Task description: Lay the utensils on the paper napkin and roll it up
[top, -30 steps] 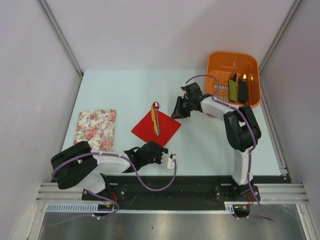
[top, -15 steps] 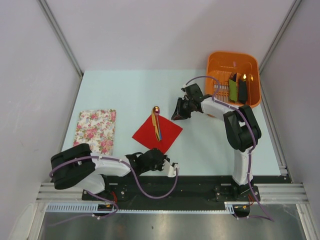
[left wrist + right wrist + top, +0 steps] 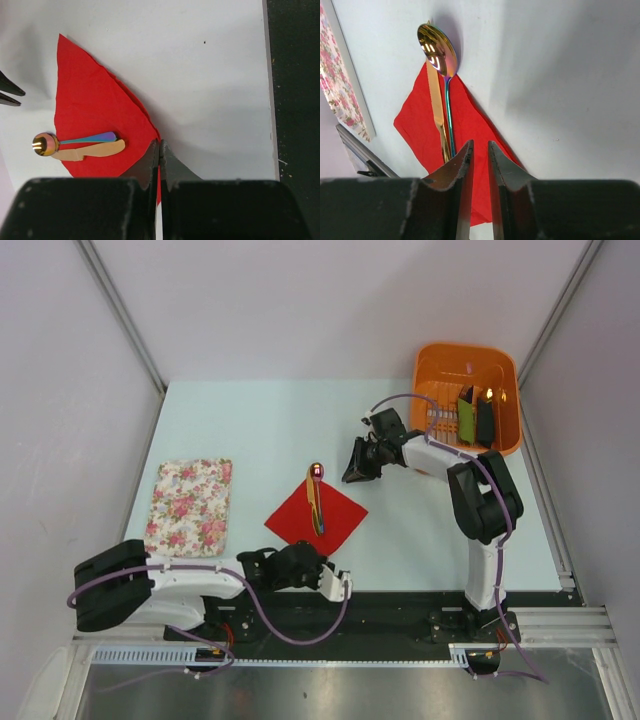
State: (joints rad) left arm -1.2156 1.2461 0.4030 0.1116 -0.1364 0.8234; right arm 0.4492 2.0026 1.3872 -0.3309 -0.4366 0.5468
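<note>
The red paper napkin (image 3: 330, 518) lies as a diamond near the table's front middle. On it lie the utensils (image 3: 315, 502): a gold knife (image 3: 437, 110) and a blue-handled spoon (image 3: 90, 138), whose gold bowl (image 3: 317, 470) sticks out past the far corner. My left gripper (image 3: 320, 552) is shut on the napkin's near corner, and red paper shows between its closed jaws in the left wrist view (image 3: 159, 145). My right gripper (image 3: 352, 472) hovers just past the napkin's right corner. Its jaws stand a narrow gap apart with nothing between them in the right wrist view (image 3: 480, 147).
A white floral cloth (image 3: 190, 505) lies at the left. An orange basket (image 3: 465, 347) at the back right holds a green item (image 3: 466, 415) and a black item (image 3: 486, 418). The black rail at the table's front edge runs just in front of my left gripper.
My left gripper has pulled back toward the front edge, dragging the napkin and utensils with it. The left arm has folded back to the left. The right gripper has hardly moved.
</note>
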